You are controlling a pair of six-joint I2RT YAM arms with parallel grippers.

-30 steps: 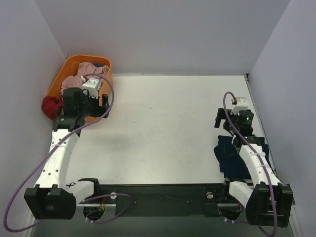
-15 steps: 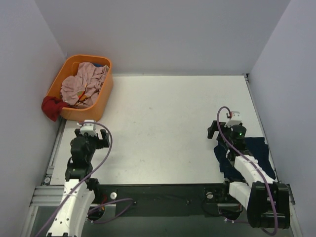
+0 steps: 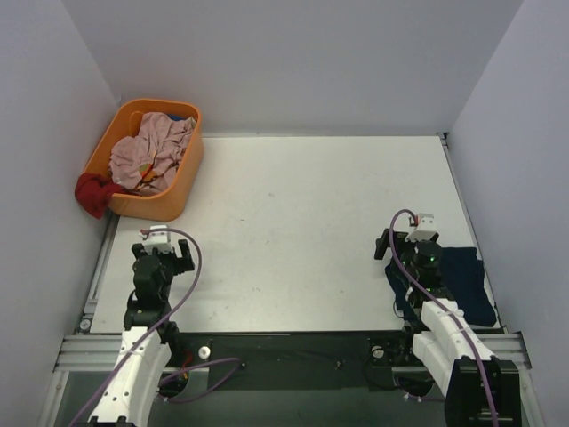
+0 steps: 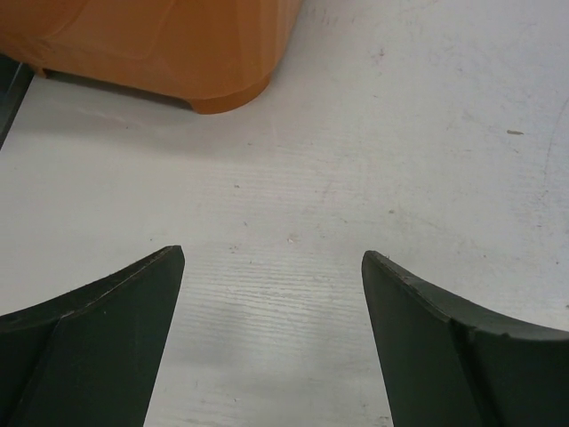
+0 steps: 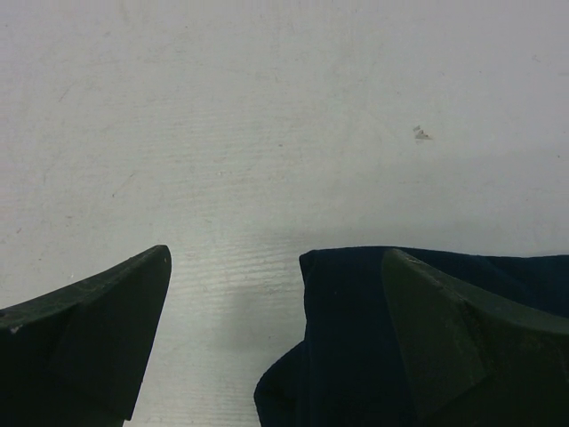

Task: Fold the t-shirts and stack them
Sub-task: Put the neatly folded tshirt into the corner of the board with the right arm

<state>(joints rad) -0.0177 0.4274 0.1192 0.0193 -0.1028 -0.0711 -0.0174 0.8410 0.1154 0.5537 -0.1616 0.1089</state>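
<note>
Both claws are spread wide with nothing in them; left gripper (image 4: 271, 262) hangs over the table (image 3: 293, 222) near-left, just short of the orange basket (image 3: 156, 206); right gripper (image 5: 276, 258) sits over the navy t-shirt's (image 3: 462, 276) left edge, near-right; pink shirt (image 3: 151, 151) is heaped in the basket, red shirt (image 3: 91, 191) slumped against its left side.

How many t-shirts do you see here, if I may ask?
3: pink shirt in the orange basket, red shirt hanging at its left side, navy shirt on the table at right. Others may hide under the pink.
</note>
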